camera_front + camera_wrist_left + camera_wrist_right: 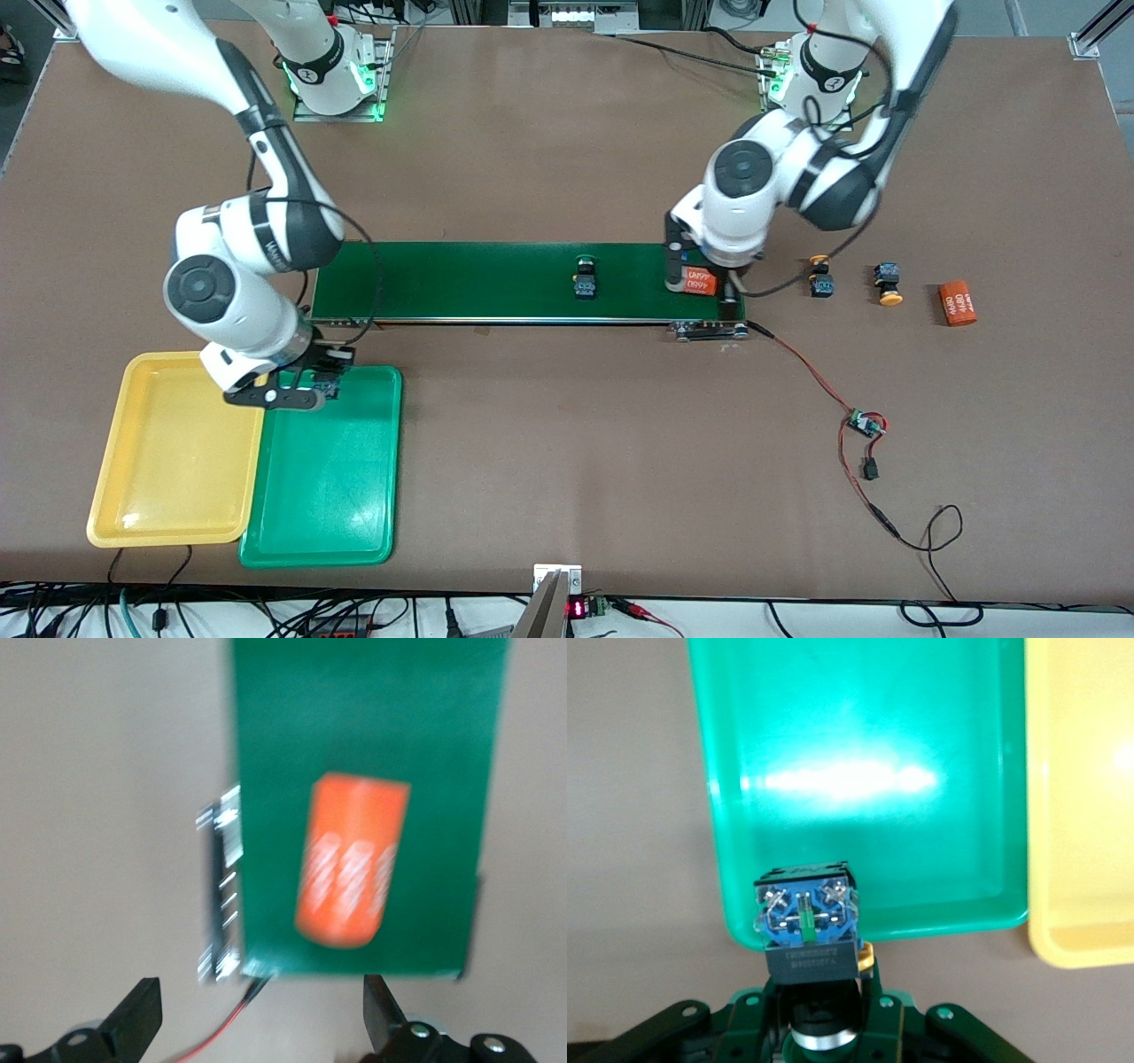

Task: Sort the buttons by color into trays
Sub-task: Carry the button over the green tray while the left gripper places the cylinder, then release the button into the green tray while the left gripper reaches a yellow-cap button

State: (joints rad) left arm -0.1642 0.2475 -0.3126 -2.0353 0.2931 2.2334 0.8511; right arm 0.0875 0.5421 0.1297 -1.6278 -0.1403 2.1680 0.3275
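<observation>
Item: button sorting, both trays bare.
Right claw (819,1028) gripped one button (806,926) over green tray (337,496); left claw (257,1019) stood wide over orange cylinder (352,859); three buttons remained unsorted.

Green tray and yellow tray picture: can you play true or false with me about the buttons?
1. The right tool grips a black-bodied push button over the green plastic tray. True.
2. Two yellow-capped buttons lie in the yellow plastic tray. False: they lie on the brown table.
3. The left tool is open above an orange cylinder. True.
4. The left tool holds a green-capped button. False: it sits on the dark green belt.
</observation>
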